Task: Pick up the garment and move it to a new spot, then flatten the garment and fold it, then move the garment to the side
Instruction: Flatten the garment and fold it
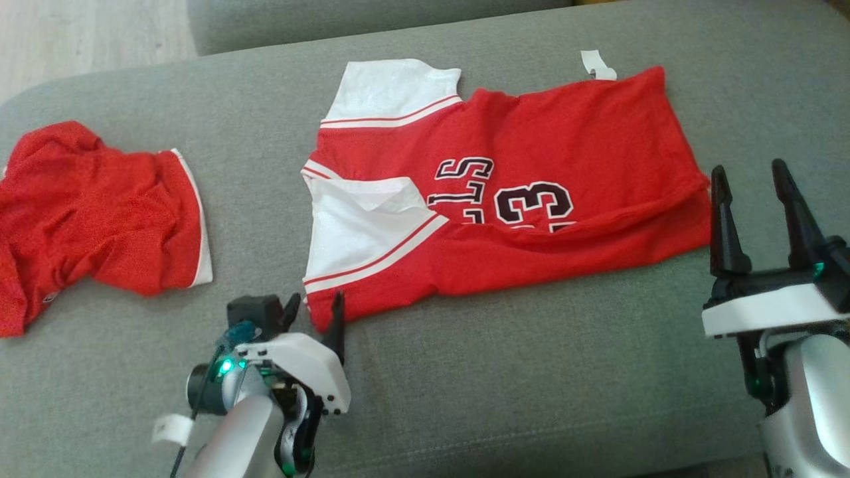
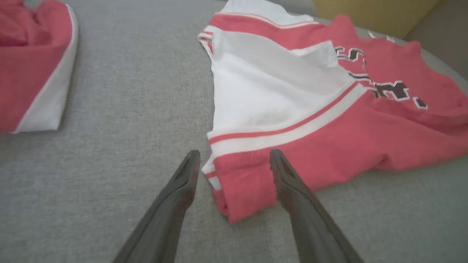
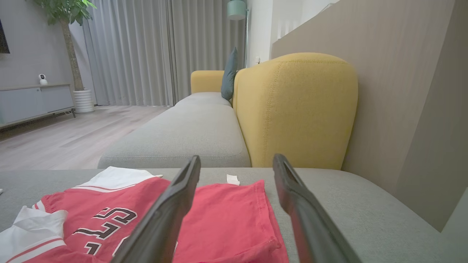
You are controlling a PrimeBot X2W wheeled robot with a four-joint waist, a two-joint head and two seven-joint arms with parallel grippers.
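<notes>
Left gripper [image 1: 316, 299], jaws spread, straddling the near corner of the jersey [image 1: 531, 199] without pinching it. Right gripper [image 1: 748, 169], likewise spread and empty, just beside the hem. The jersey lies flat on the grey cushion [image 1: 465, 411], its near edge turned over the number (one fold apparently made). Further folding and the move aside look outstanding.
</notes>
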